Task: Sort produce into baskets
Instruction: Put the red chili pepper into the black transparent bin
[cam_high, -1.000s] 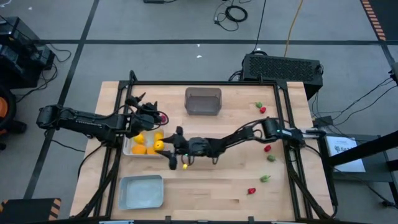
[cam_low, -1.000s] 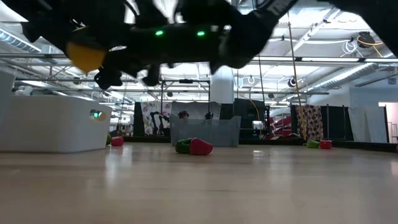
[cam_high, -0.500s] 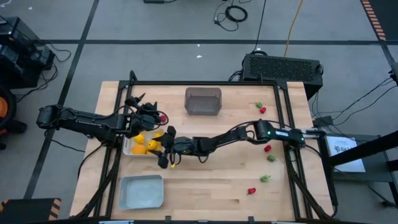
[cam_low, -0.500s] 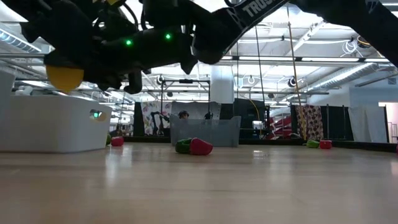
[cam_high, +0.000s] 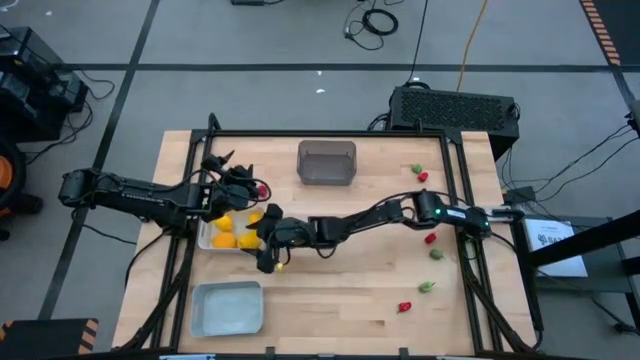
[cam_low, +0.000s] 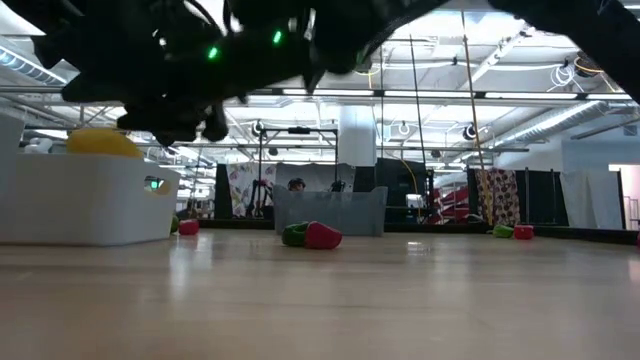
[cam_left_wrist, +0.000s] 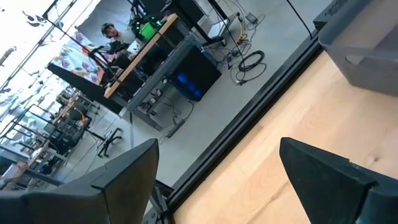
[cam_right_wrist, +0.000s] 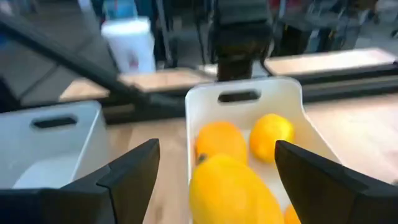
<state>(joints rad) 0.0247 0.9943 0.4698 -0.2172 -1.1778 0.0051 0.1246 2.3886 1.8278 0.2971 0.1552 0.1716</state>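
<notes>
High view: right gripper (cam_high: 262, 243) over the white tray's (cam_high: 205, 243) near edge, nearer than left gripper (cam_high: 222, 178) parked at tray's far side; grey-blue tray (cam_high: 228, 308) below.

Low view: yellow fruit (cam_low: 103, 142) resting just inside tray rim.

Left wrist view: fingers spread, empty.

Right wrist view: fingers spread apart, fruit lying lengthwise between, other rounds beyond; released, likely.

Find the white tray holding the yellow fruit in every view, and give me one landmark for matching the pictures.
High view: white tray left of table centre, under both arms' ends.
Low view: far left, its side wall, one yellow fruit showing above the rim.
Left wrist view: not in it.
Right wrist view: centre, handle slot at its far end, yellow fruit inside.
Shared landmark: the dark grey bin, also seen in the low and left wrist views.
</notes>
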